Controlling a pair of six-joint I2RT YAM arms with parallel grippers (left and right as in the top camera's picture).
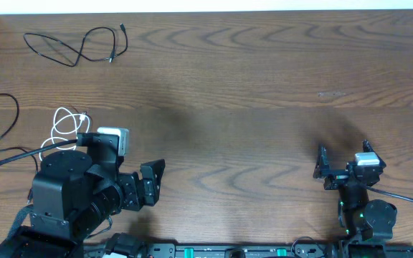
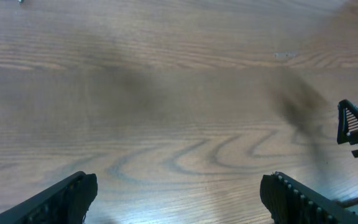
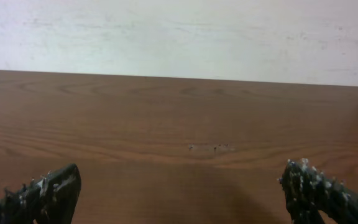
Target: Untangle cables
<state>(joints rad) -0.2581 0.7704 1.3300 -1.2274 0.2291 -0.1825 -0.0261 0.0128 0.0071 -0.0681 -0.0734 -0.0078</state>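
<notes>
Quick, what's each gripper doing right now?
Left gripper: open, holding nothing.
Right gripper: open, holding nothing.

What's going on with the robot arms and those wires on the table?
Two robot arms are working on untangling cables, but neither is holding anything right now. The left gripper and the right gripper are both open, over bare parts of the table. The cords are lying apart from each other. One black cable is near the far left corner, a second black cable is by the left edge, and the white cable is looped next to the left arm, partly hidden by it.
</notes>
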